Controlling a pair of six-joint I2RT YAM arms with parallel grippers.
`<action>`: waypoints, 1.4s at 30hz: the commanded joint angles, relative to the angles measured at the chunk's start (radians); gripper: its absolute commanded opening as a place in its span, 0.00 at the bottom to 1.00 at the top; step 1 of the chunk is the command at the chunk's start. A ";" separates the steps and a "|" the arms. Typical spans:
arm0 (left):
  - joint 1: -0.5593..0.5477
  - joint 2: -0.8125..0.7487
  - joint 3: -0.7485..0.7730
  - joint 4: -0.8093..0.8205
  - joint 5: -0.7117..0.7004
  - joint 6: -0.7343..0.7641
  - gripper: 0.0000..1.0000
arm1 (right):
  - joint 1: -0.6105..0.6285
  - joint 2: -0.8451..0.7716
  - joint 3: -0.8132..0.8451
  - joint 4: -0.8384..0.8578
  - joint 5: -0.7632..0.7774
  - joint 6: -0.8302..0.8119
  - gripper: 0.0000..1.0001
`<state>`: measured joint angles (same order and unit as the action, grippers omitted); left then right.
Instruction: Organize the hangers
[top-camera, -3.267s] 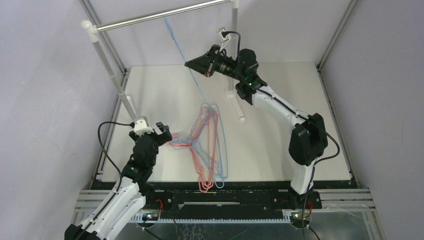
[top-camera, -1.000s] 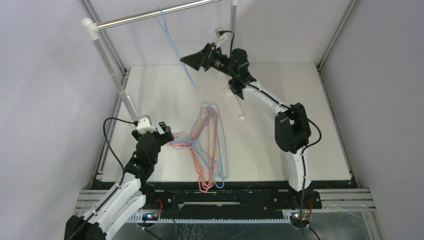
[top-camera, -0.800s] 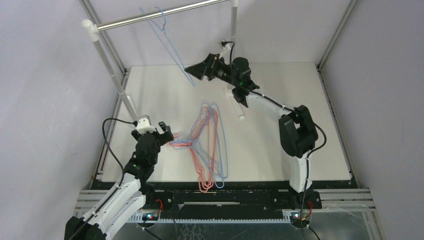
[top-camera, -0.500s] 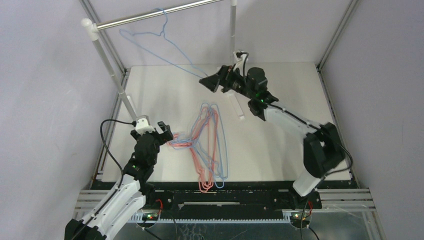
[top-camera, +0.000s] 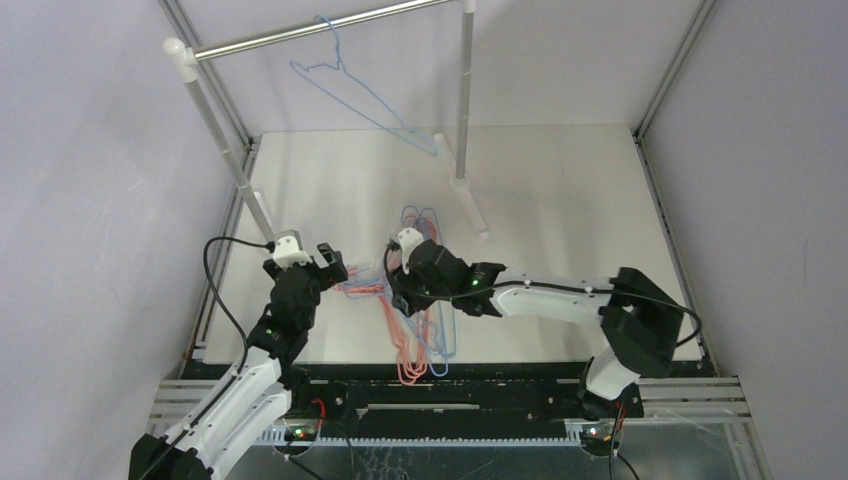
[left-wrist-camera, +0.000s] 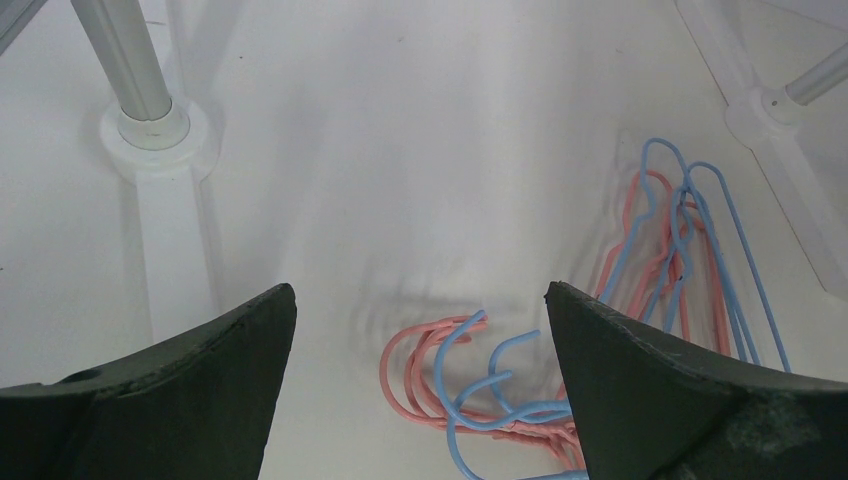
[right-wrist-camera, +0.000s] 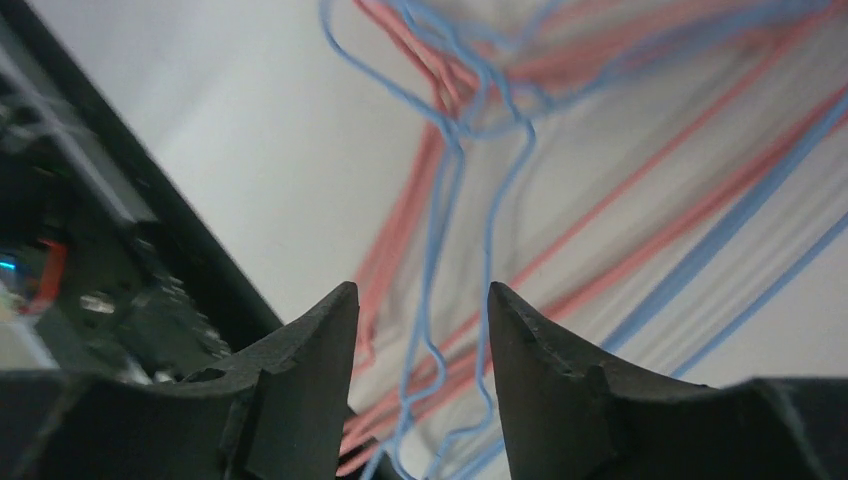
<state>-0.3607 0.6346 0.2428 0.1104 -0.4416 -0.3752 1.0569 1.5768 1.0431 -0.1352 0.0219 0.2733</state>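
Far left of the top view: a white post (top-camera: 215, 130) leaning up from the table (top-camera: 560, 200), carrying the silver rail (top-camera: 320, 28) across the upper part of the frame

Lower left: the left arm (top-camera: 285, 310) reaching in from the near edge. Left jaws spread wide with nothing between them, tips just beside the pink and blue hooks (top-camera: 352, 287) at the left end of the pile of hangers (top-camera: 440, 335). In the left wrist view, those hooks (left-wrist-camera: 470, 380) flat on the white surface in the gap between the two dark fingers (left-wrist-camera: 200, 380), touched by neither; foot of the white post (left-wrist-camera: 150, 125) at upper left of that frame

Upper centre: one light blue hanger (top-camera: 360, 95) hooked over the rail, hanging tilted, well apart from both arms

Centre: the pile itself, pink-red and light blue wires heaped flat on the table, overlapping and tangled, long sides running toward the near edge. Right jaws low over the middle of it, pointing down. In the right wrist view, fingers (right-wrist-camera: 300, 400) part-way apart, blue and pink strands of the pile (right-wrist-camera: 600, 150) close below and showing through the gap, none of them pinched

Right of centre: the second white post (top-camera: 463, 100), upright, foot on the table

Lower right: the right arm (top-camera: 560, 295) stretched low across the table from its base
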 joint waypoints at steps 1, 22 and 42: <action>-0.004 -0.013 -0.008 0.046 -0.002 -0.001 0.99 | -0.001 0.060 -0.025 -0.032 0.035 -0.006 0.57; -0.003 -0.003 -0.007 0.048 -0.001 -0.002 1.00 | 0.014 0.206 -0.026 0.016 -0.002 0.011 0.23; -0.003 0.001 -0.007 0.050 0.000 -0.004 0.99 | 0.045 0.042 -0.052 -0.055 0.125 -0.013 0.30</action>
<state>-0.3607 0.6346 0.2424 0.1104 -0.4416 -0.3756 1.0779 1.6581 0.9878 -0.1898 0.1234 0.2775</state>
